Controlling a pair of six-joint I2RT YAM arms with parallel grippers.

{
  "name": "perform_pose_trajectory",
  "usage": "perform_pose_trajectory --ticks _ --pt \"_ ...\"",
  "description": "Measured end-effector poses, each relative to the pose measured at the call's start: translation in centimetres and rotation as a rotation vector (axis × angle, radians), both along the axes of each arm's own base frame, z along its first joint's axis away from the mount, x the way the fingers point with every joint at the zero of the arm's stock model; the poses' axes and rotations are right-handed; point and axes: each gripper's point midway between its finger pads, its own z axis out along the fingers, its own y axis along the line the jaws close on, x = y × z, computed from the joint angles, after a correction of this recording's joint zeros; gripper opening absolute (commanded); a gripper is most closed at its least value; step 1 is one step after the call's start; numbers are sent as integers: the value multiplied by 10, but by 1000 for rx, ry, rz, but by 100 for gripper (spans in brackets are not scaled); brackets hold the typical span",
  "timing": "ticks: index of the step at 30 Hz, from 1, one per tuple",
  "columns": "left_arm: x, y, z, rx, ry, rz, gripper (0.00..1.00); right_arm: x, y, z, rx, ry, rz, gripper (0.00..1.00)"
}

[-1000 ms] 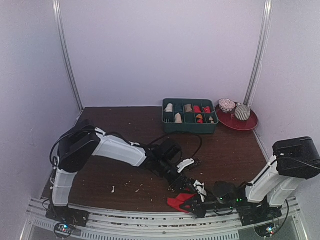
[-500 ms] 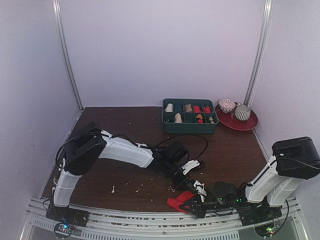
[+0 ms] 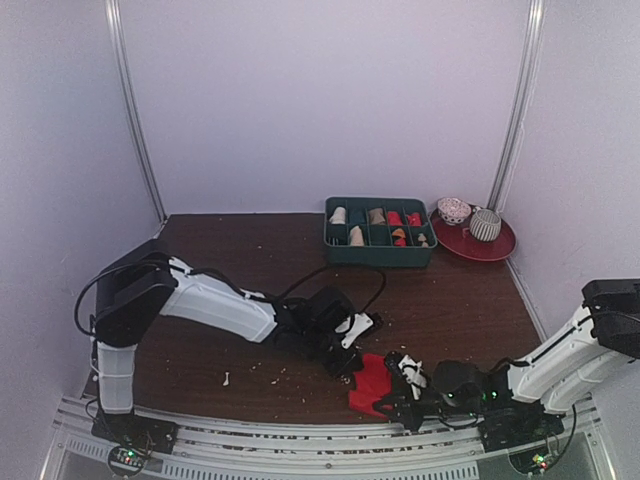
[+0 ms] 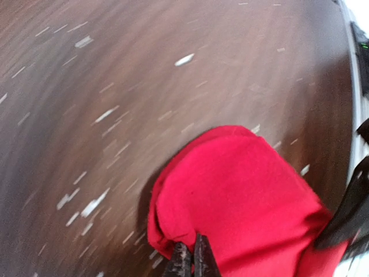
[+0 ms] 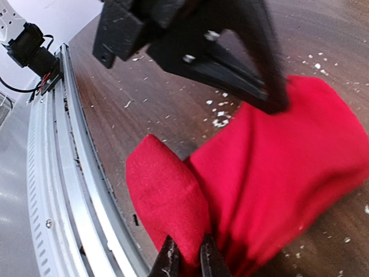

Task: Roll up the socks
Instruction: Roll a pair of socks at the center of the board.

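Top external: my left claw (image 4: 189, 261) and right claw (image 5: 185, 257) both clamp the bright red fabric sock (image 3: 372, 385), bunched at the dark wooden worktop's (image 3: 230, 260) 6 o'clock edge.

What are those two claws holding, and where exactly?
Both pinch the red sock: the left gripper at one edge, the right gripper at the opposite, folded end.
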Motion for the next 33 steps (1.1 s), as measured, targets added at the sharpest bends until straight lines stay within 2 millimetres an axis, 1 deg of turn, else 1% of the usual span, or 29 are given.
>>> perform_pose_trajectory --ticks 3,5,7,13,15,21,25,27,29,31,32,33 --pt "7 19 0 17 -11 55 0 8 -2 0 -12 -21 -19 7" --pt "12 28 0 18 -18 84 0 12 1 -1 -16 -28 -18 7" --pt "17 33 0 20 -27 108 0 16 9 -3 -20 -26 -5 7" --pt "31 37 1 26 -59 151 0 19 38 -5 22 11 74 7" --pt "36 39 1 30 -75 166 0 21 44 -5 41 34 98 7" --pt "55 46 1 46 -114 219 0 30 42 -4 74 111 138 7" --pt "71 50 2 46 -123 248 0 40 47 -4 64 142 152 7" --pt "76 50 3 46 -130 254 0 43 50 -5 63 158 159 7" --pt "79 50 5 40 -142 255 13 45 50 -7 67 178 169 7" --pt "79 52 6 31 -159 251 17 45 49 -7 76 196 178 7" --pt "80 56 8 30 -175 255 22 45 49 -7 80 204 181 7" --pt "82 63 8 35 -186 260 32 45 49 -8 86 215 186 7"
